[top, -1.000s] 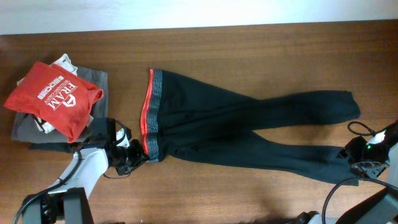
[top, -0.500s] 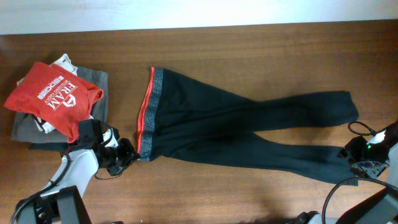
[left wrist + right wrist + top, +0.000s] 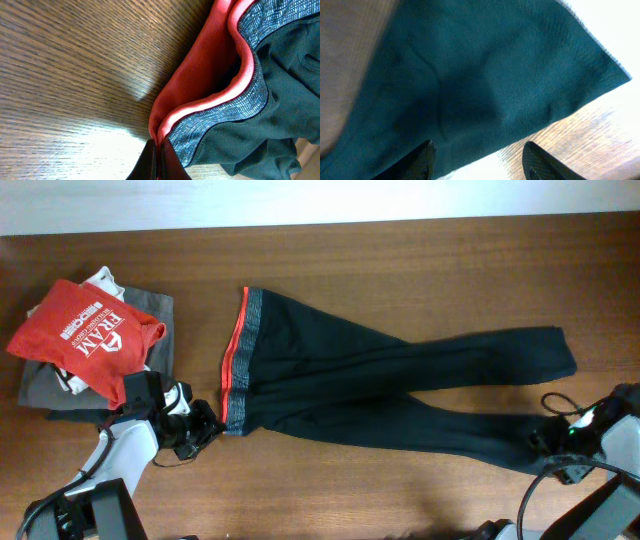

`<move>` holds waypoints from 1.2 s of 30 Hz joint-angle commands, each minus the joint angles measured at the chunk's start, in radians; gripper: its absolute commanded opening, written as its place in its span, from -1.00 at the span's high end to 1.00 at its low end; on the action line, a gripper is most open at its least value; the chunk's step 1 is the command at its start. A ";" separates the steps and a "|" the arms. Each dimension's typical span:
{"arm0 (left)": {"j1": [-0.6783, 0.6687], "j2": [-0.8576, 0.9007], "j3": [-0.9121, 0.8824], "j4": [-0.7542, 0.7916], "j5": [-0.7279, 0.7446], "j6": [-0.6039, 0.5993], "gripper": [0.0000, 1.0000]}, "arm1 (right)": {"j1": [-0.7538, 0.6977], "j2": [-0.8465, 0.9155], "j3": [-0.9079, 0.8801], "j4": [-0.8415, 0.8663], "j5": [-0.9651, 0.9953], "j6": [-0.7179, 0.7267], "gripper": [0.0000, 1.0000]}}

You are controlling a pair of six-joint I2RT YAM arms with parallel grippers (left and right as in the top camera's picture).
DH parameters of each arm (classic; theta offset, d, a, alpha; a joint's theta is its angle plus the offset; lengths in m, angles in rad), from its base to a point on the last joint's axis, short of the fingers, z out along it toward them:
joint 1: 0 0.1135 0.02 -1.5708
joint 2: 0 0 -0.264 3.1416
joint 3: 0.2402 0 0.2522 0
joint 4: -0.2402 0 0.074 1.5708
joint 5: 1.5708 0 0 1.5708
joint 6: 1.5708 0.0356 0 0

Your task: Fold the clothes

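The soft, stretchy leggings point(image 3: 330, 380) are best held by their edges: the left pincer point(image 3: 159, 159) is clamped on the waistband corner point(image 3: 175, 142), and the right pincer point(image 3: 480, 160) hangs spread wide over a leg end point(image 3: 560, 75).

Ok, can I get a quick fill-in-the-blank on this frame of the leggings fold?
1. On the leggings, the left end effector is shut on the ____.
2. The right end effector, over one leg's far end, is ____.
3. The red T-shirt lies on a pile of folded ____ garments.

Missing words: waistband; open; grey.
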 commanded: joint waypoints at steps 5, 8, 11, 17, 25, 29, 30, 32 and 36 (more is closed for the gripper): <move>0.006 -0.018 0.005 -0.029 0.017 0.051 1.00 | -0.044 -0.005 -0.125 0.114 0.023 0.086 -0.20; 0.006 -0.018 0.005 -0.037 0.014 0.059 0.99 | -0.050 -0.005 -0.155 0.162 0.038 0.095 -0.20; 0.006 -0.017 0.005 -0.053 -0.031 0.062 0.99 | -0.050 -0.005 -0.157 0.174 0.086 0.096 -0.19; 0.008 -0.018 0.005 -0.071 -0.058 0.079 0.99 | -0.050 -0.005 -0.157 0.192 0.157 0.122 -0.17; 0.008 -0.018 0.006 -0.087 -0.091 0.085 0.99 | -0.050 -0.005 -0.157 0.226 0.157 0.140 0.59; 0.008 -0.026 0.018 -0.104 -0.092 0.086 0.99 | -0.050 -0.006 -0.156 0.225 0.155 0.140 0.92; 0.008 -0.034 0.029 -0.118 -0.091 0.098 0.99 | -0.050 -0.006 -0.152 0.219 0.154 0.140 0.92; 0.008 -0.060 0.066 -0.166 -0.100 0.120 1.00 | -0.053 -0.006 -0.131 0.190 0.152 0.140 0.92; 0.023 -0.166 0.185 -0.312 -0.152 0.165 0.99 | -0.107 -0.025 0.001 0.035 0.102 0.140 0.92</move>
